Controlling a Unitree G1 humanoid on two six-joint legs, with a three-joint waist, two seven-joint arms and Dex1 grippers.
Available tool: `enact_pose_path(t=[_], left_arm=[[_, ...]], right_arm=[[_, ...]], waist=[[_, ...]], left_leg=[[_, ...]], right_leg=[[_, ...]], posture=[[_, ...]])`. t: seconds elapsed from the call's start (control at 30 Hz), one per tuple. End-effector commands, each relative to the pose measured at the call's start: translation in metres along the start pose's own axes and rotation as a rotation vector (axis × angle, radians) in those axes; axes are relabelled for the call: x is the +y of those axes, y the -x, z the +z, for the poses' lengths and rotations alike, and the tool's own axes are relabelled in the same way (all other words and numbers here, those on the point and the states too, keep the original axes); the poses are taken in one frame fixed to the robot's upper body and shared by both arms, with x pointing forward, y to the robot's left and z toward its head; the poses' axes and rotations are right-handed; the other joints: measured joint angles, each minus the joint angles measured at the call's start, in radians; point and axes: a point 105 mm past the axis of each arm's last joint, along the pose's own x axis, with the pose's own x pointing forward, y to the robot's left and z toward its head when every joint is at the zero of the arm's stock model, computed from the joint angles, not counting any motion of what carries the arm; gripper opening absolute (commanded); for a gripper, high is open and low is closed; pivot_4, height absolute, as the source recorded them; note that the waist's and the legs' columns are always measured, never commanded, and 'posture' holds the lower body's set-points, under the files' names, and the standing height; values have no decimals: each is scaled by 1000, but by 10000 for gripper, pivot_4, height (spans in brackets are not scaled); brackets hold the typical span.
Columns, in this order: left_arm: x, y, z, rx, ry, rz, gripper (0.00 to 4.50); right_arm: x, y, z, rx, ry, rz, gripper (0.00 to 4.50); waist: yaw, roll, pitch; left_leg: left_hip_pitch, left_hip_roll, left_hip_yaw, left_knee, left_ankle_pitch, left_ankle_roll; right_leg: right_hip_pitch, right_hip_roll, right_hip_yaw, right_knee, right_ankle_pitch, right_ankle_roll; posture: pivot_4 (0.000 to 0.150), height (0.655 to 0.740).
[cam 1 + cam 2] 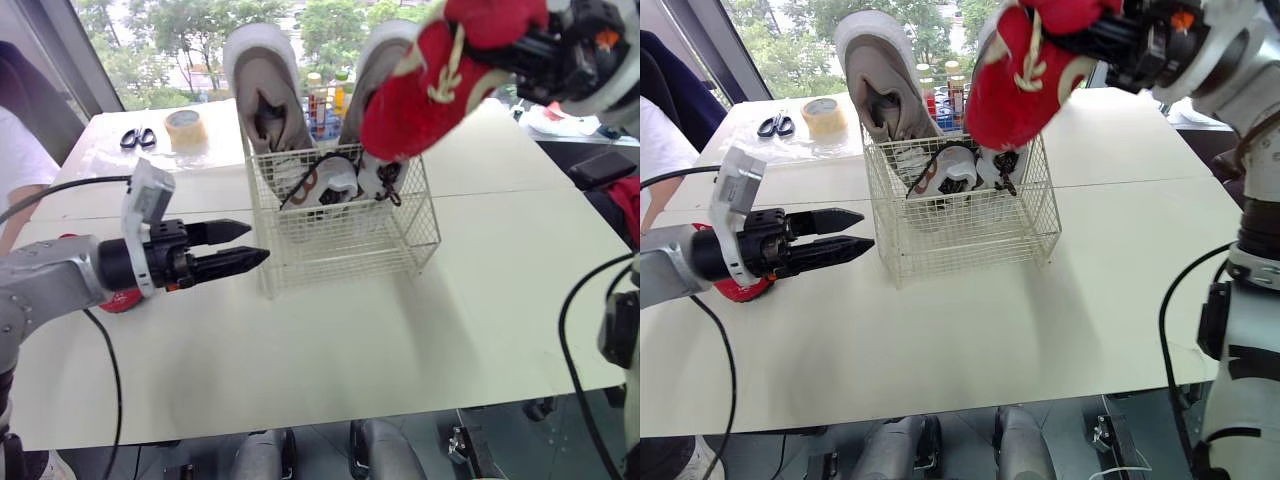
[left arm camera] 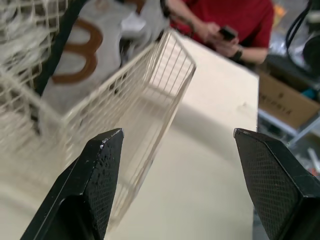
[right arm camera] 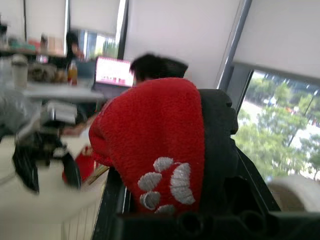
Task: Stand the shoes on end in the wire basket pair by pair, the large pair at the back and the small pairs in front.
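Note:
A white wire basket stands mid-table. Two large grey shoes stand on end along its back. In front of them sit small white shoes with brown trim. My right gripper is shut on a red fleece shoe with a white paw print, held toe-down above the basket's right side. My left gripper hangs open and empty just left of the basket, well above the table, its fingers pointing at the basket's wire wall. A second red shoe lies under my left forearm.
A tape roll and scissors lie at the table's far left. Bottles stand behind the basket. One person is at the left edge, and another in a red shirt is beyond the table's right side.

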Motion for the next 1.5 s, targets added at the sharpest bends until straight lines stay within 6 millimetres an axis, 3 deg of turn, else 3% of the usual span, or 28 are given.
enact_pose_path(t=[0.03,0.3,0.57,0.73,0.87,1.0,1.1,1.37,1.5], left_arm=[[-6,-2,9,-10,-78,-13,35969],[-16,-17,3,-38,-45,-59,35969],[-15,-21,1,-46,-31,-48,35969],[-14,-20,-2,-39,-25,-33,35969],[-14,-19,-2,-49,-20,-20,36446],[-10,-16,1,-78,-13,13,36446],[-1,-10,9,-133,5,63,36446],[33,22,31,-296,91,261,36446],[59,37,46,-367,85,437,36446]], right_arm=[[8,10,1,105,78,48,9023],[15,15,-47,268,97,77,9023],[18,3,-99,273,82,131,9023],[16,0,-118,251,47,157,9023],[18,6,-127,287,20,181,26527],[12,11,-118,287,15,146,44572],[11,13,-99,278,15,115,44572],[34,9,-23,128,-108,118,44572],[34,5,-18,103,-104,104,44572]], waist=[[1,0,0],[-4,0,0],[-4,-1,0],[0,-1,0],[-1,-1,0],[-4,-1,0],[-3,-1,0],[-3,-1,0],[-2,-3,-2]], left_leg=[[0,0,0,0,0,1],[0,0,0,1,0,0],[2,0,0,2,1,-2],[2,0,0,2,1,-2],[2,0,-1,2,1,-2],[2,0,-1,2,2,-2],[3,0,-1,2,2,-3],[3,0,-2,2,2,-3],[5,0,-2,2,2,-3]], right_leg=[[1,0,0,-1,0,0],[1,0,0,0,0,0],[2,0,0,2,0,0],[2,0,0,2,0,0],[3,0,0,2,0,0],[3,0,0,3,0,0],[3,0,0,3,0,0],[3,0,0,4,0,0],[5,0,0,3,0,0]], posture=[[1500,7400],[1500,7400],[1500,7400],[1500,7400],[1500,7400],[1500,7400],[1500,7400],[1500,7400],[1500,7400]])
